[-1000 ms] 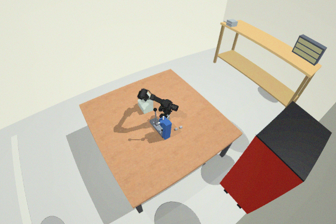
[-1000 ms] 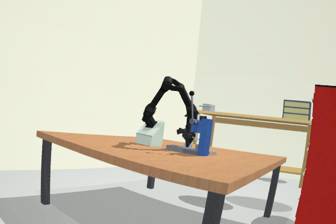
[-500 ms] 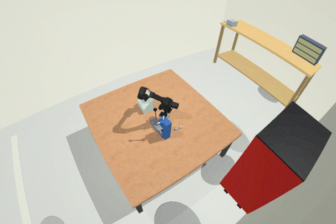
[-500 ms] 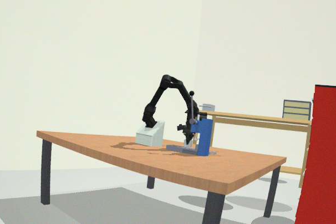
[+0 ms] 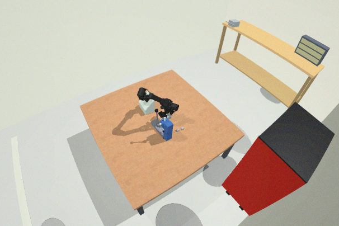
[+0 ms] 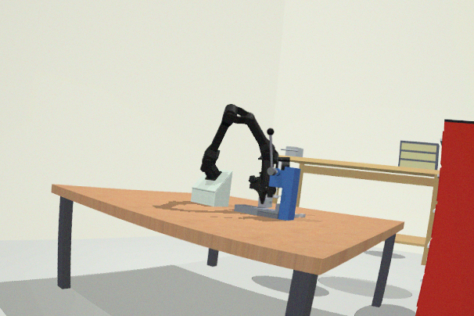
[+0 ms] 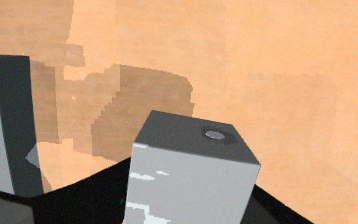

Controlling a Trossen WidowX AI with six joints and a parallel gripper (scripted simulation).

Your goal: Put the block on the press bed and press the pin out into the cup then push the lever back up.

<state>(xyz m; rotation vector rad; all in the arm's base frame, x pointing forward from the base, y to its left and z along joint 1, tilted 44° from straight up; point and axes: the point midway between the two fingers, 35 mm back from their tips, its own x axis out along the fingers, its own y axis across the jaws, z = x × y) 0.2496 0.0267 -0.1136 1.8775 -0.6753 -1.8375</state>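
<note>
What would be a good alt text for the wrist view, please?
The gripper holds a grey block between its black fingers, with a round pin end showing in the block's darker top face. A wooden table with shadows lies behind; a dark-edged piece enters at left.

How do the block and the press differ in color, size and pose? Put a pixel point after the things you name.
The block (image 5: pixel 168 116) (image 6: pixel 264 202) (image 7: pixel 192 190) is gray, while the press (image 5: pixel 168 130) (image 6: pixel 290 193) has a blue column. The block is small, and the press stands much taller. The block is clamped between the gripper's (image 5: pixel 165 115) (image 6: pixel 263 202) fingers, whereas the press stands on the table (image 5: pixel 145 173) (image 6: pixel 180 223) with nothing gripping it. Both have flat faces.
</note>
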